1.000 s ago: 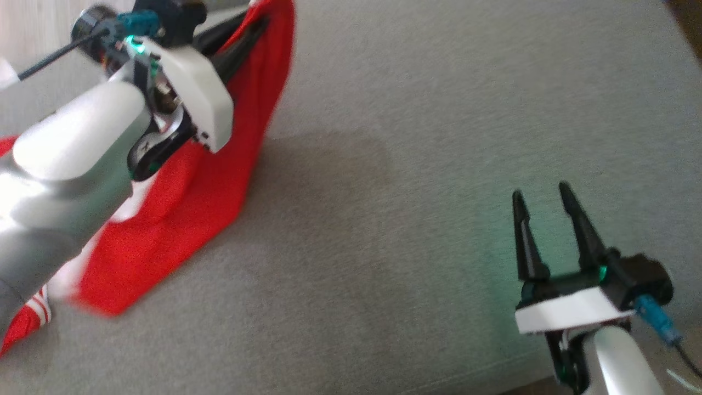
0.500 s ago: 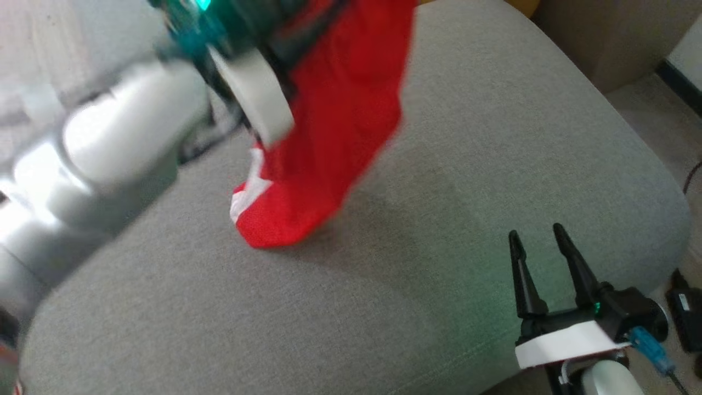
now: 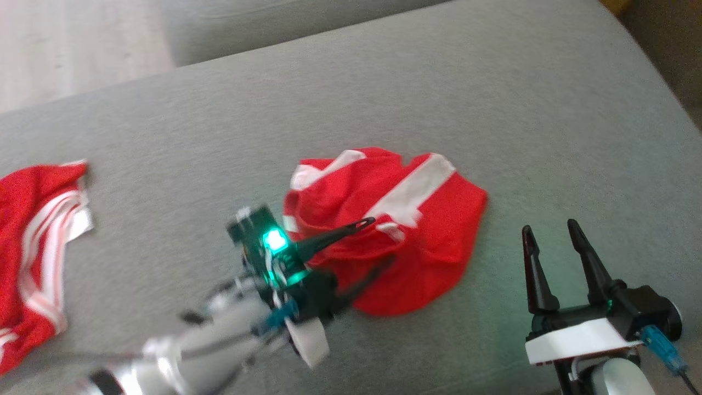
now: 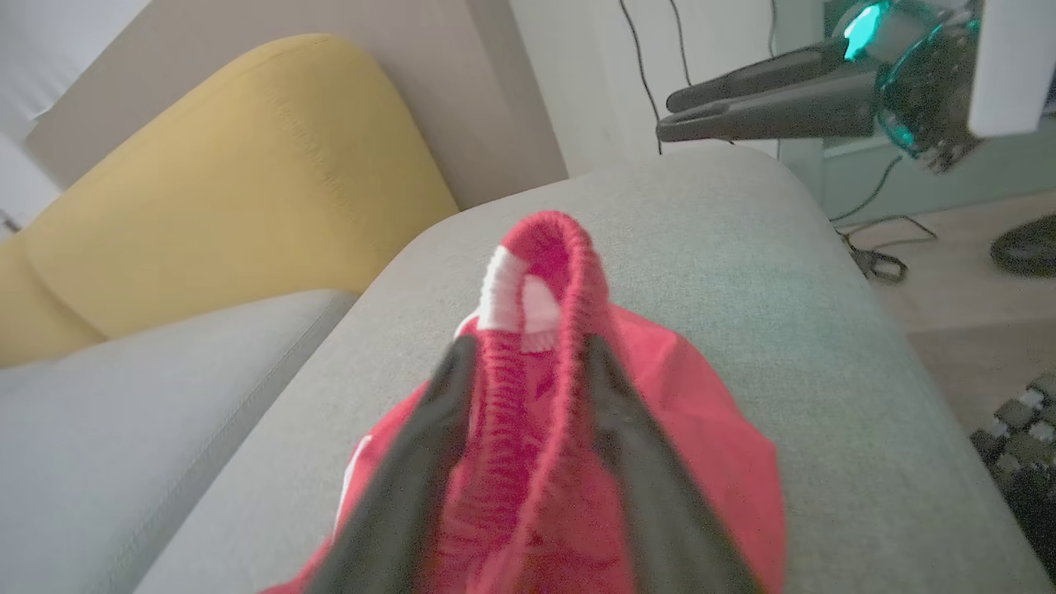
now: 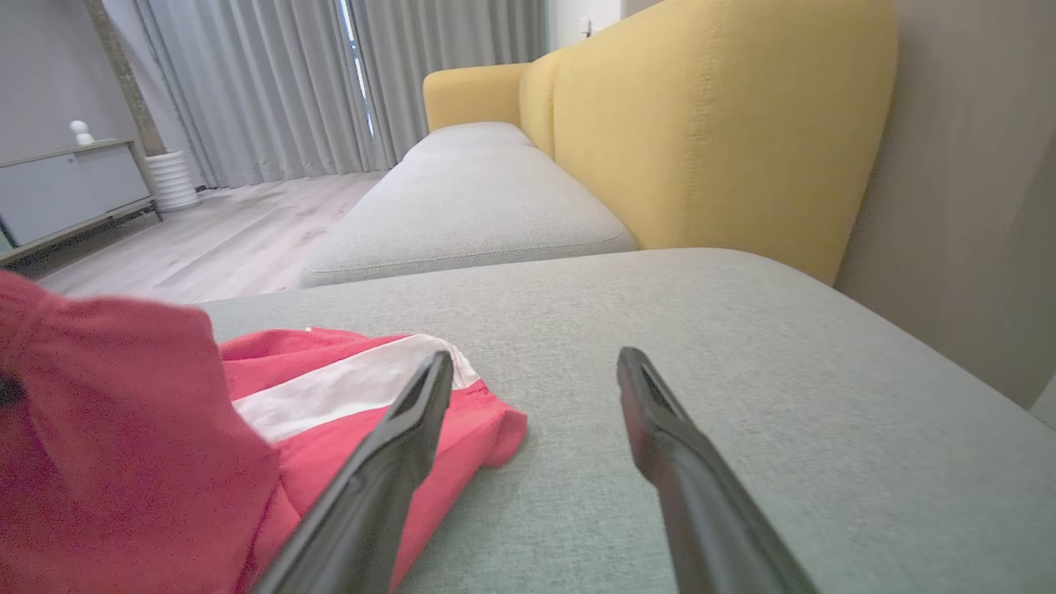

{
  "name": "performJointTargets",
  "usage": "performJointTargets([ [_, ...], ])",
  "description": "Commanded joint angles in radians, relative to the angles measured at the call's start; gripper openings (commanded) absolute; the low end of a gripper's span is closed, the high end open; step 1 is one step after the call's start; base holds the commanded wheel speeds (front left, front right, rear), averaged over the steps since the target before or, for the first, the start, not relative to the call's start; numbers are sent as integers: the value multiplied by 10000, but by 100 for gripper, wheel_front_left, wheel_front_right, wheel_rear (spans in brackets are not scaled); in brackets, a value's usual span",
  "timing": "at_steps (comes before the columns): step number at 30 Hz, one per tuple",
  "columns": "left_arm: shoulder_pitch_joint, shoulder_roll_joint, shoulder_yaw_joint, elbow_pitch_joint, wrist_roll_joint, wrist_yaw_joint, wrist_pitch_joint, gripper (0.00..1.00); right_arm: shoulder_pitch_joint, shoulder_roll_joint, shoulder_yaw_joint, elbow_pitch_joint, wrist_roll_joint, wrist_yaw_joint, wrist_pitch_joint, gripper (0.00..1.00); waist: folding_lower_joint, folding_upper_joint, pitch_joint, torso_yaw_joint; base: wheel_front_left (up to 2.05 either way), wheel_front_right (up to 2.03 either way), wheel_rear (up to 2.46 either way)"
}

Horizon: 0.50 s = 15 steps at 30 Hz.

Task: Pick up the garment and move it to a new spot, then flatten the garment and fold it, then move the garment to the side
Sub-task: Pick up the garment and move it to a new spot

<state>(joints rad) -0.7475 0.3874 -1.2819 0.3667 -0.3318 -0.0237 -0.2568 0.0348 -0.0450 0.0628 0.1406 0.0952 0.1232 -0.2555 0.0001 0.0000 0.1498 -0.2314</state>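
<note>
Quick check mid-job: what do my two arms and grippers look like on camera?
The left gripper and right gripper each have two long tapered black fingers, a black base, white cover, green light and blue cable plug. Forearms are pale silver.

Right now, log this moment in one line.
left hand astride shorts waistband, grip unclear | shorts crumpled on cushion | right hand open, empty, beside shorts

The garment [image 3: 417, 241] no longer hangs from high at 11 o'clock. It now lies crumpled on the grey cushion [image 3: 521, 99], near the head view's centre. The left gripper [image 3: 381, 241] is down at the garment's 8 o'clock edge, and its jaws have parted from their tight pinch, with the waistband between them. The head camera has shifted too.
</note>
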Motion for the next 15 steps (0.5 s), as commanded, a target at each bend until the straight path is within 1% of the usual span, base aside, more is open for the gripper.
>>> performJointTargets([
  [1, 311, 38, 814, -360, 115, 318, -46, 100, -38, -53, 178, -333, -118, 75, -63, 100, -1, 0, -179, 590, 0, 0, 0],
  [4, 1398, -114, 1589, -701, 191, 790, -47, 100, 88, -53, 111, -304, -209, 75, -63, 100, -1, 0, -507, 1091, 0, 0, 0],
  [8, 2981, -225, 2917, -1356, 98, 1515, -47, 100, 374, -53, 38, -221, -237, 75, -63, 100, -1, 0, -1152, 1760, 0, 0, 0],
  [12, 4644, -385, 4566, -1974, -234, 2226, -48, 100, 646, -53, -31, -165, -191, 75, -63, 100, -1, 0, -1644, 2355, 0, 0, 0],
  [15, 5829, -734, 6079, -2486, -503, 2751, -48, 100, 724, -53, -96, -120, -136, 75, -63, 100, -1, 0, -1924, 2655, 0, 0, 0],
])
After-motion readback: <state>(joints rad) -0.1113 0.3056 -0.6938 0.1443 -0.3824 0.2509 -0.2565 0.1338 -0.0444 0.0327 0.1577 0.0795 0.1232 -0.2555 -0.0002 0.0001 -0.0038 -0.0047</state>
